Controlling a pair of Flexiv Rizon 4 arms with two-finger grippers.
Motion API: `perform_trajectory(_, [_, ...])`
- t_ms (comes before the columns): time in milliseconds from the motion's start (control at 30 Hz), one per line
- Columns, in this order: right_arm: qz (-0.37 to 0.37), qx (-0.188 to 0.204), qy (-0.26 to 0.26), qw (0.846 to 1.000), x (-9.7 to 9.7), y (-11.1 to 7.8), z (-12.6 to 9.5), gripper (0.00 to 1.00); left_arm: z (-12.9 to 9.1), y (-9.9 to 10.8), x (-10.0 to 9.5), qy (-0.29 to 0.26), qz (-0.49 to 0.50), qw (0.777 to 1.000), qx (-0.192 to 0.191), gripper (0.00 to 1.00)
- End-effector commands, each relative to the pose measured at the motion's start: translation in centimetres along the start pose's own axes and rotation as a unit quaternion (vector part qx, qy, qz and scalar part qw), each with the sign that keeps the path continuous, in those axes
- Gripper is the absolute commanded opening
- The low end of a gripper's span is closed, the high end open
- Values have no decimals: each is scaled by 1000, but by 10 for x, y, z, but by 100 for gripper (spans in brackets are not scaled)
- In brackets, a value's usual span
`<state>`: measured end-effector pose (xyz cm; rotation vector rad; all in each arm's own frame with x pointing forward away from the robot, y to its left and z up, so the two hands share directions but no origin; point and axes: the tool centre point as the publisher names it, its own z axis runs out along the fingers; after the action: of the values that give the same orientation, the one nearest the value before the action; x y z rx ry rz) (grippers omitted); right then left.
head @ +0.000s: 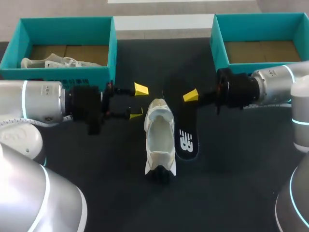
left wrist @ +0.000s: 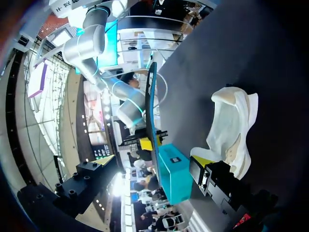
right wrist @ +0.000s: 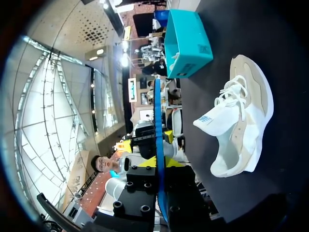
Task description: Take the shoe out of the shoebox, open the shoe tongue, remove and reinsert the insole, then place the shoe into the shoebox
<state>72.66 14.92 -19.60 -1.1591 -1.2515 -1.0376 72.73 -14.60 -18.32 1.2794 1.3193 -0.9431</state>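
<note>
A white shoe (head: 159,137) lies mid-table with its opening upward; it also shows in the left wrist view (left wrist: 231,130) and, tongue pulled out, in the right wrist view (right wrist: 241,130). The black insole (head: 186,137) lies out of the shoe, just to its right. My right gripper (head: 190,95) is shut on its far end. Seen edge-on, the insole (right wrist: 157,121) is a thin blue strip running out from between the right gripper's (right wrist: 160,164) fingers. My left gripper (head: 138,101) stands open left of the shoe, holding nothing; its own view shows its (left wrist: 154,160) fingers spread wide, with the insole (left wrist: 153,111) ahead.
A teal shoebox (head: 63,24) at the back left holds a second white shoe (head: 53,62). Another teal shoebox (head: 260,19) at the back right shows only its cardboard floor. Both arms reach in high over the table's middle.
</note>
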Motion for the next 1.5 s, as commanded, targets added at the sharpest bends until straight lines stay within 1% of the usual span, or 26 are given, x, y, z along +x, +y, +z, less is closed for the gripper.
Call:
perform_trajectory(33, [0,-2,5,1000,-2,-1,7,0,13,2,8,-33,0,999,-8,100])
perform_trajectory(367, [-2,-3,14,1000,-1,-5,21,0,30,7,8,-37,-17,999,-5,100])
perform_trajectory(400, [-3,-3,15,1000,-1,-6,22,0,31,7,8,-38,-17,999,-5,96])
perform_trajectory(433, [-3,-4,15,1000,0,-7,23,0,33,8,8,-40,-19,999,-6,84])
perform_trajectory(467, [-4,-4,15,1000,0,-7,24,0,35,9,8,-42,-21,999,-6,82])
perform_trajectory(500, [-4,-4,15,1000,0,-7,25,0,36,9,8,-43,-23,999,-5,75])
perform_trajectory(533, [-4,-4,15,1000,-1,-8,26,0,38,10,8,-43,-23,999,-6,70])
perform_trajectory(567, [-5,-5,16,1000,-1,-8,27,0,40,10,9,-45,-27,999,-5,68])
perform_trajectory(600, [-5,-5,16,1000,-1,-8,27,0,42,10,10,-45,-28,999,-5,50])
perform_trajectory(733, [-7,-8,18,1000,-2,-8,29,0,46,9,11,-49,-37,998,-3,42])
perform_trajectory(933, [-7,-7,19,1000,-3,-7,30,0,51,9,12,-56,-46,997,-4,36])
perform_trajectory(1000, [-7,-7,19,1000,-3,-6,30,0,53,8,12,-56,-48,997,-3,33])
perform_trajectory(1167, [-8,-5,18,1000,-3,-4,30,0,61,5,11,-61,-52,997,-1,31])
perform_trajectory(1300, [-10,-7,18,1000,-4,-3,30,0,64,3,9,-64,-53,997,0,23])
perform_trajectory(1500, [-10,-10,19,1000,-4,-3,29,0,67,2,11,-66,-58,996,0,21])
